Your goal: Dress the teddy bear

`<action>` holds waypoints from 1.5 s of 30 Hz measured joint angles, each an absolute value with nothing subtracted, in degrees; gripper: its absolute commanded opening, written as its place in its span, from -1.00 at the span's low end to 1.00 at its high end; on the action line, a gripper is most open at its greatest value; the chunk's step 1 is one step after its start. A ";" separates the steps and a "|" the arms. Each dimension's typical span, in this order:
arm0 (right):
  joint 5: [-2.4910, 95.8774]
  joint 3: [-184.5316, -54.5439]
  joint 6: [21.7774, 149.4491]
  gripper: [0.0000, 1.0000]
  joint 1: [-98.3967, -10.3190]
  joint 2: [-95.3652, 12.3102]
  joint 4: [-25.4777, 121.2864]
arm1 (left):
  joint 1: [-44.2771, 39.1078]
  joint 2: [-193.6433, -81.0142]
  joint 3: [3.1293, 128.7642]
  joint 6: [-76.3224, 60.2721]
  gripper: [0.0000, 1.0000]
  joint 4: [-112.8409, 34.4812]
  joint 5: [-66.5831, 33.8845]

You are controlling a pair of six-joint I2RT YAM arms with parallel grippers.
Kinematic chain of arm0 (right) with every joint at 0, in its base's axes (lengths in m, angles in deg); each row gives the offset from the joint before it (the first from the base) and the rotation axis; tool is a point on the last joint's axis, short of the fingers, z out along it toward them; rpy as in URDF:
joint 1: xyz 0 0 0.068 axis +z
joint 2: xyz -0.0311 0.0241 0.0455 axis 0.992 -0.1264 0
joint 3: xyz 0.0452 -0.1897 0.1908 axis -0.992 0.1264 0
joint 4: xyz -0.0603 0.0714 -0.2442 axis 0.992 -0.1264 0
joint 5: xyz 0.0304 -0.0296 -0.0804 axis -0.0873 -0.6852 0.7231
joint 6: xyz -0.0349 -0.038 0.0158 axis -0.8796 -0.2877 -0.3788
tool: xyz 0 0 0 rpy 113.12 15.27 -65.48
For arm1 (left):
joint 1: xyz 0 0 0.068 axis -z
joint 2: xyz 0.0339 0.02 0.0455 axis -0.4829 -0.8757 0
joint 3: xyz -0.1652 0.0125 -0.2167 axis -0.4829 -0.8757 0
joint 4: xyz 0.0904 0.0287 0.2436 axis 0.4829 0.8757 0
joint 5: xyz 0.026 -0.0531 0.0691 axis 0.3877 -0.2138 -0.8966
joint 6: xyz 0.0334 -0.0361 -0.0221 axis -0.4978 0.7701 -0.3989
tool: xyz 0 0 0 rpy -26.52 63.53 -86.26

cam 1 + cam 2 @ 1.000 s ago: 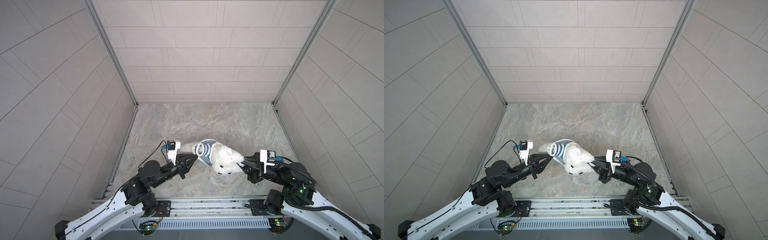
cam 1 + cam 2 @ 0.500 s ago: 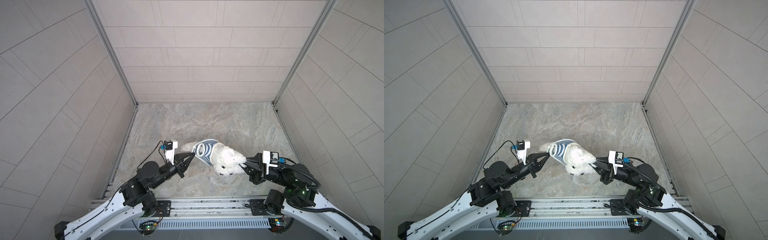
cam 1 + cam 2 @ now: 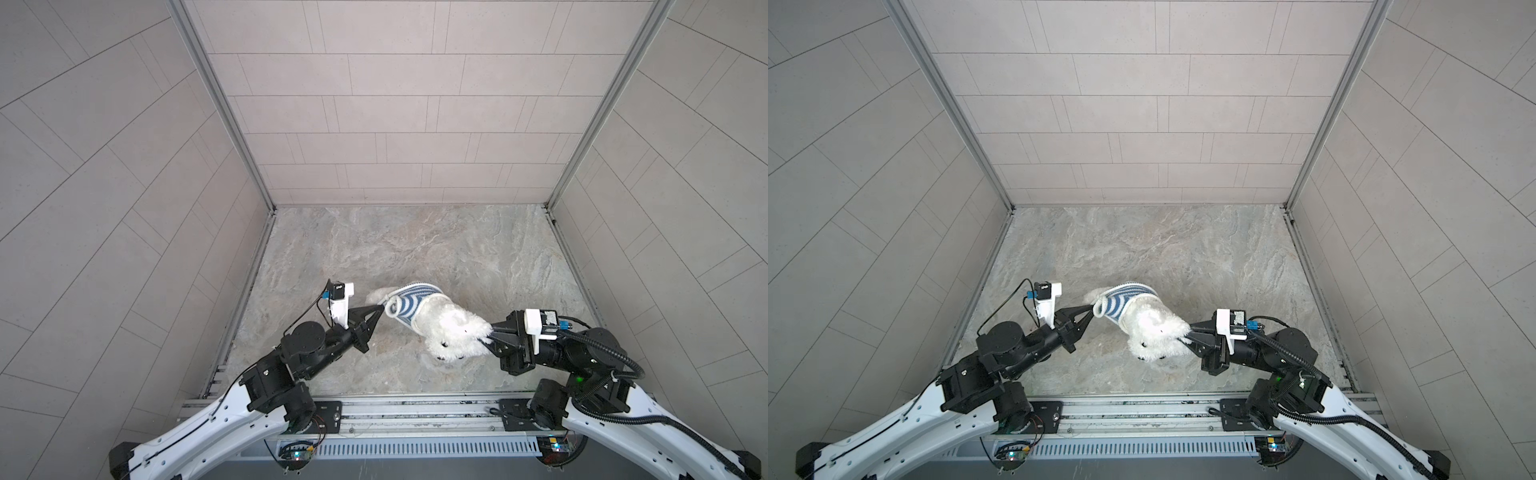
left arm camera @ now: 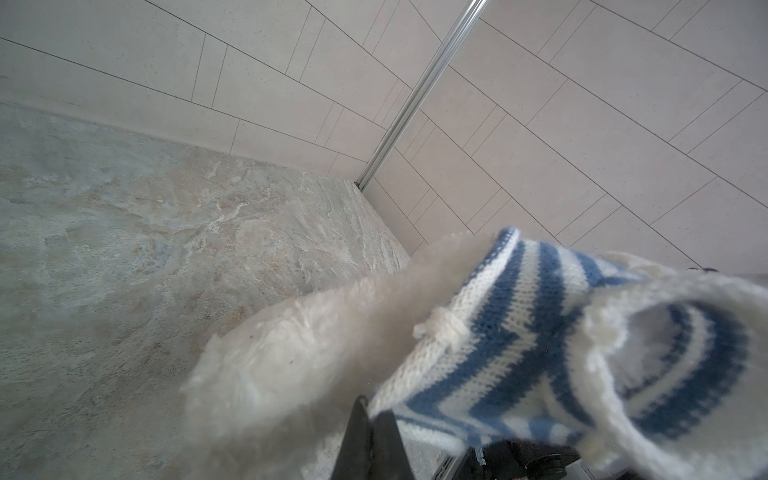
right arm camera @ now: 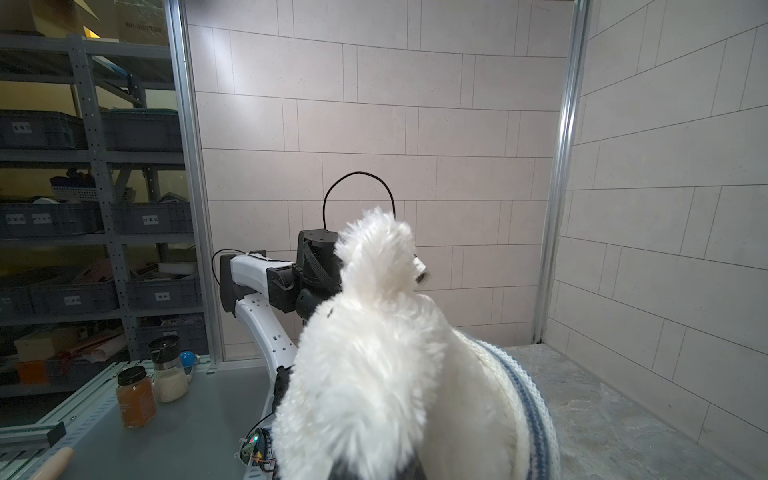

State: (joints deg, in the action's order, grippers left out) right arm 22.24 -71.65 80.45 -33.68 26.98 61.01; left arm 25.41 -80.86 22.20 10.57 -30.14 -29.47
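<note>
You can read no text anywhere here. In the right wrist view, the dark grey plastic storage bins (image 5: 54, 129) on the grey metal shelf rack (image 5: 93, 166) carry small white labels (image 5: 21, 126), but their print is too small to make out. The brown cardboard box (image 5: 139, 20) atop the rack bears a dark printed line, equally illegible

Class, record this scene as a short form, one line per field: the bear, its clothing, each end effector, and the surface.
teddy bear: white plush, between the two end effectors, head toward the right one
striped shirt: blue and white knit, around the bear's body, one leg showing past its hem
left end effector: shut, tips at the shirt's hem; a grip on the fabric is not certain
right end effector: shut on the fur at the bear's head
table: marbled stone surface
</note>
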 measured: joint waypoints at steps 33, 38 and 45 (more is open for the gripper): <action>15.82 -73.79 72.67 -1.00 -33.77 24.91 56.00 | 24.86 -78.34 21.98 3.53 -0.40 -31.45 -15.48; 14.42 -75.65 65.13 -1.00 -33.77 24.89 49.29 | 24.86 -74.45 21.98 3.49 -0.21 -29.03 -13.88; 13.41 -76.61 57.11 -1.00 -33.77 23.97 46.30 | 24.75 -70.76 21.89 3.82 0.06 -28.09 -12.31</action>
